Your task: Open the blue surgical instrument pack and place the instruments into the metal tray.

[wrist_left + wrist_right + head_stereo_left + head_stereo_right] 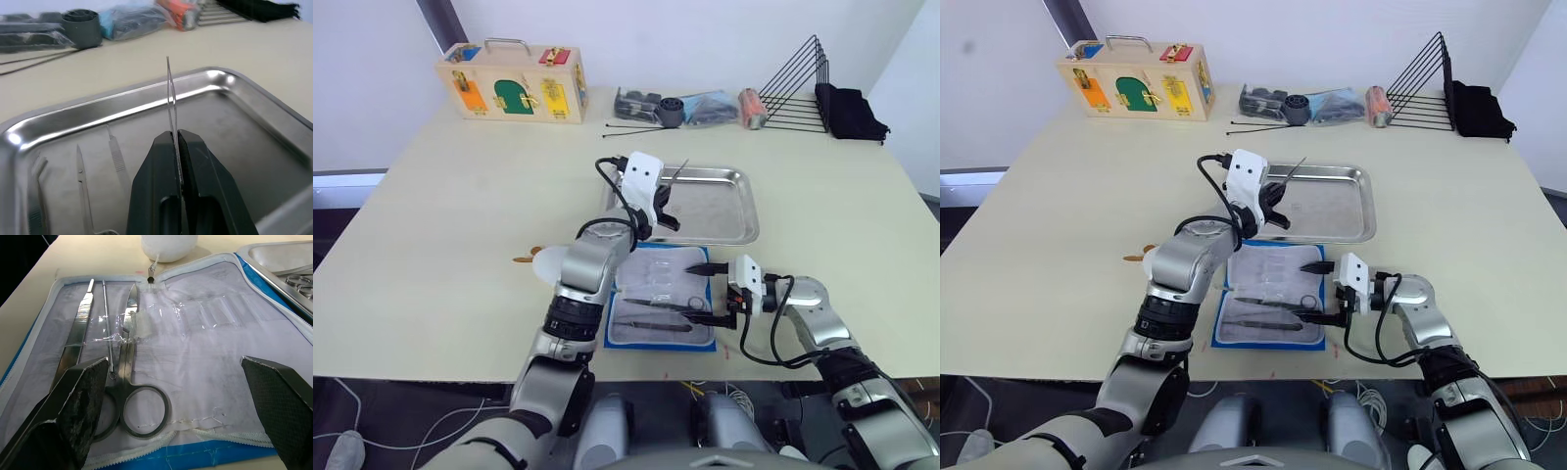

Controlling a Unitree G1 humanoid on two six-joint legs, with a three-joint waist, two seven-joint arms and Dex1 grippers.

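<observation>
Instruments are split between two places: some lie in the tray (734,211), the rest in the open pack (658,304) at the near table edge.

Left gripper (175,142) is closed on a thin silvery tweezer-like instrument (170,93), held over the tray with its tip pointing up and away. Right gripper (176,396) has its fingers wide apart, hovering low over the near end of the pack, one finger to either side of the scissors (128,396).

Handling, by judgement: the pieces are light, stiff, smooth metal, likely to slip or pivot in a pinch. The scissors look best taken across the shank just above the finger rings. The scalpel-like handle (78,330) and the thin probe (108,333) lie close beside the scissors and sit flat on the liner, so a grip at mid-length is needed. Clear film straps cross the scissors near the blades; the tool may have to slide out from under them towards the handles rather than lift straight up.

View differences: the left wrist view shows three instruments (80,176) lying on the tray floor, which the head views barely resolve. The right wrist view shows the straps, the zip edge and the white pad (168,245) beyond the pack. The head views alone show both arms, the pack just in front of the tray, and the wire rack (798,88) and wooden box (514,86) at the far edge.
</observation>
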